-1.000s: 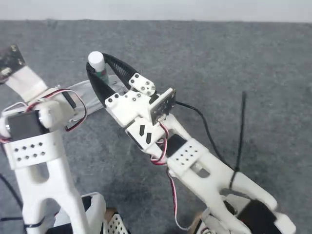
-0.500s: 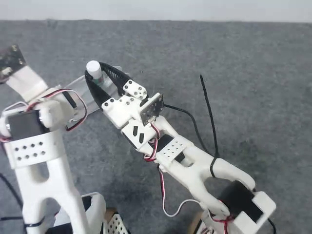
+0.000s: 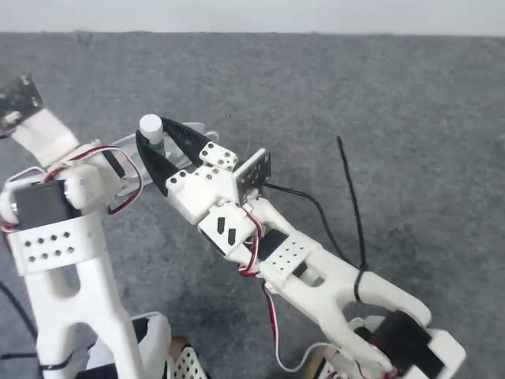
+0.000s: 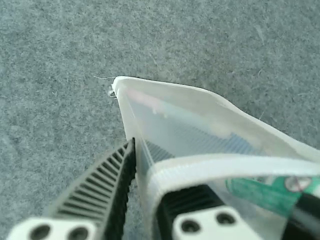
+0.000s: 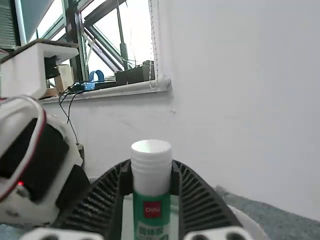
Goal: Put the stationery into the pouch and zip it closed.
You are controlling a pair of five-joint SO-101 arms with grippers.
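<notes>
Glue stick is gripped upright, cap uppermost, between the closed right fingers. Pouch is pinched at its zip edge by the closed left fingers, over the desk. The stick's green label is seen through the translucent wall just beside the left fingers; whether it is inside the mouth cannot be confirmed. For a sound insertion, the mouth is to be held open. The stick is to be lowered straight and released only once well below the zip edge.
</notes>
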